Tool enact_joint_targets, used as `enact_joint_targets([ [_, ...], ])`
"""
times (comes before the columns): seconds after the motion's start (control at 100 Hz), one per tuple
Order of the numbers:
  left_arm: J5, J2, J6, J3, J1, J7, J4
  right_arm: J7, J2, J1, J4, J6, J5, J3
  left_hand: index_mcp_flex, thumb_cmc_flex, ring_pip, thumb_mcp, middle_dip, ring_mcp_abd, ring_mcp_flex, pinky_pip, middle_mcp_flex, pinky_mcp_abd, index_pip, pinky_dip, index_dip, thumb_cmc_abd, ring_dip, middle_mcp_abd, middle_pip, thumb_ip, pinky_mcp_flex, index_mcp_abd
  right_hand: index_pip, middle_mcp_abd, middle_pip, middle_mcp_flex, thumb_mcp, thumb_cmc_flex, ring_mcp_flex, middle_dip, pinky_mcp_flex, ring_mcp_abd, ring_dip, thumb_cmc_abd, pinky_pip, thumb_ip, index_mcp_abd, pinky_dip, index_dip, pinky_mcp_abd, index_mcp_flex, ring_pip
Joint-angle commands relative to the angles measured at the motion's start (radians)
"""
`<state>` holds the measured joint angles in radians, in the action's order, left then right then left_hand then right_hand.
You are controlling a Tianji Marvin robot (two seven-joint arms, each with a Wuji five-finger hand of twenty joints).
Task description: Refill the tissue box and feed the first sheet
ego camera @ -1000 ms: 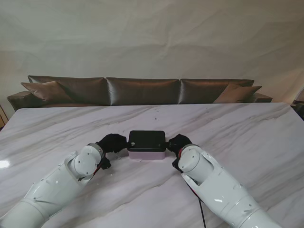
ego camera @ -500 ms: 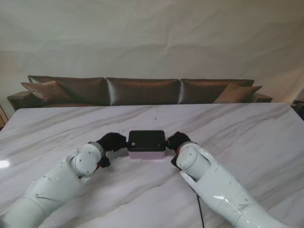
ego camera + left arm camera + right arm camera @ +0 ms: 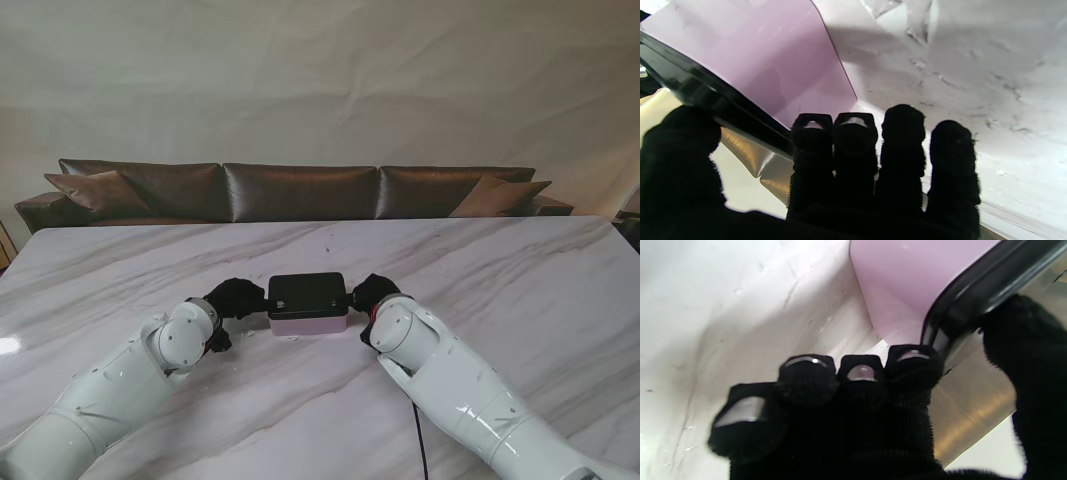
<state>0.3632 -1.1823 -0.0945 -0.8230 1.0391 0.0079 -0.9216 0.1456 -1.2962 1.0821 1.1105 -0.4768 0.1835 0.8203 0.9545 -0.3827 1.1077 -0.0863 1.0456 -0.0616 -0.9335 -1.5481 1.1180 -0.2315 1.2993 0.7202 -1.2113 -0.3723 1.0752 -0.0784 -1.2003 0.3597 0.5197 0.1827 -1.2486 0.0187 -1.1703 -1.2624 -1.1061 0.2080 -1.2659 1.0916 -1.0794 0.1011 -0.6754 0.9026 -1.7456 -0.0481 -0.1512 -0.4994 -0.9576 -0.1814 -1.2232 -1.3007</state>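
Stand view, near to far. Two white arms (image 3: 120,385) rise from the near corners and converge on one box (image 3: 308,304) at the middle of the marble counter (image 3: 520,290). Two black-gloved hands flank it: the left hand (image 3: 236,298) at the box's left end, the right hand (image 3: 372,294) at its right end, each touching the lid (image 3: 307,291).

The box has two parts: a glossy black lid with rounded corners and a pale pink body (image 3: 308,325) showing beneath it on the near side. No tissue shows on the lid.

Left wrist view: four fingers (image 3: 903,133) lie side by side, two tips at the lid's (image 3: 690,90) edge, the thumb (image 3: 680,140) against the lid from the opposite side; the pink wall (image 3: 766,60) stands on the counter (image 3: 973,66).

Right wrist view: the fingers (image 3: 912,363) curl under the lid's (image 3: 973,303) rim and the thumb (image 3: 1017,333) presses it from the opposite side, so this hand pinches the lid; the pink body (image 3: 907,280) meets the counter (image 3: 723,306).

Beyond the counter stands one dark sofa (image 3: 300,190) with two end cushions (image 3: 95,188), before a pale draped backdrop (image 3: 320,80).
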Motion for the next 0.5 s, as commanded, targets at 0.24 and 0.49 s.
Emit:
enact_joint_targets([
  [0.24,0.009,0.004,-0.021,0.036,0.007,-0.048,0.081,-0.048,0.004,0.017,-0.047,0.000,0.008,-0.026,0.035,-0.190,0.009,-0.410,0.001,0.023,-0.044,0.103,0.041,0.022,0.060,-0.021,0.030,-0.179,0.030,0.011,-0.050,0.168,0.010,-0.028,-0.038,-0.025,-0.047,-0.063,-0.192,0.179,-0.043,0.024,-0.050,0.042,-0.019,0.041,-0.132,0.056,0.041,-0.002,0.011,0.103,-0.060,-0.105],
  [0.49,0.008,0.002,-0.030,0.057,-0.011,-0.057,0.093,-0.067,0.011,0.016,-0.052,0.006,0.015,-0.035,0.042,-0.156,0.009,-0.624,0.002,0.029,-0.047,0.105,0.042,0.022,0.069,-0.022,0.036,-0.252,0.035,0.019,-0.058,-0.071,0.010,-0.037,-0.046,-0.046,-0.053,-0.072,-0.212,0.191,-0.043,0.024,-0.056,0.047,-0.026,0.062,-0.141,0.065,0.059,-0.005,0.019,0.101,-0.071,-0.119],
])
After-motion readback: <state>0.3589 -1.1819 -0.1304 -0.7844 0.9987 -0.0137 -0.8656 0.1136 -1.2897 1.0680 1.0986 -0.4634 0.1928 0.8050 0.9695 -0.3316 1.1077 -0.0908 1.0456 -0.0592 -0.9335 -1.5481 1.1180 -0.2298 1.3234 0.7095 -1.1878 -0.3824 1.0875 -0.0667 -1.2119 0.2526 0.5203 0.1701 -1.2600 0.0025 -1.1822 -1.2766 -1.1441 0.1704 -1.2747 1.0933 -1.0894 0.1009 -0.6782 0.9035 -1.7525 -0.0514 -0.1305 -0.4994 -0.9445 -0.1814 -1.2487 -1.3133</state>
